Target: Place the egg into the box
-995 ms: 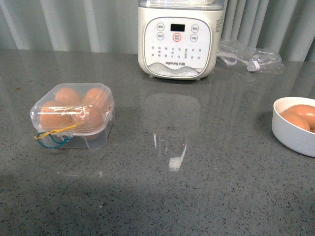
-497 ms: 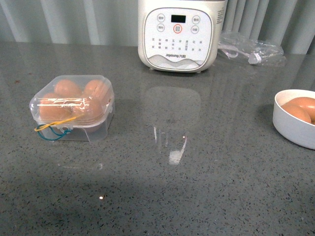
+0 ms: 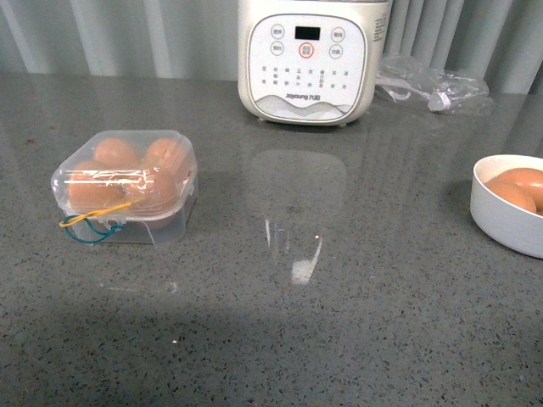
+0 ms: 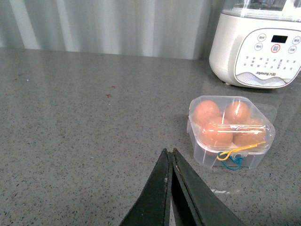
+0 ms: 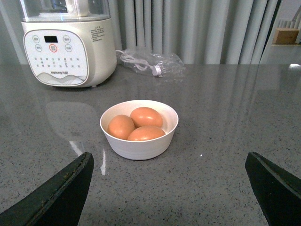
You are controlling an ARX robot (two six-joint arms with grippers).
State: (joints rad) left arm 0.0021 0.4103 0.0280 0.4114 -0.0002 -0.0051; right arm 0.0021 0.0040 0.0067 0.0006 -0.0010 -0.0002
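The box [image 3: 125, 186] is a clear plastic case on the left of the grey counter. Its lid is down over several brown eggs, with yellow and blue bands at its front. It also shows in the left wrist view [image 4: 230, 129]. My left gripper [image 4: 168, 151] is shut and empty, above the counter short of the box. Three brown eggs [image 5: 146, 116] lie in a round white bowl [image 5: 141, 149], which stands at the right in the front view [image 3: 501, 222]. My right gripper [image 5: 168, 162] is wide open and empty, short of the bowl. Neither gripper shows in the front view.
A white kitchen appliance [image 3: 310, 59] with a button panel stands at the back centre. A clear plastic bag [image 3: 433, 89] with a cord lies to its right. A grey curtain runs behind the counter.
The front view has shifted, so everything sits a little higher in the frame. The box, the bowl and the eggs have not moved on the counter.
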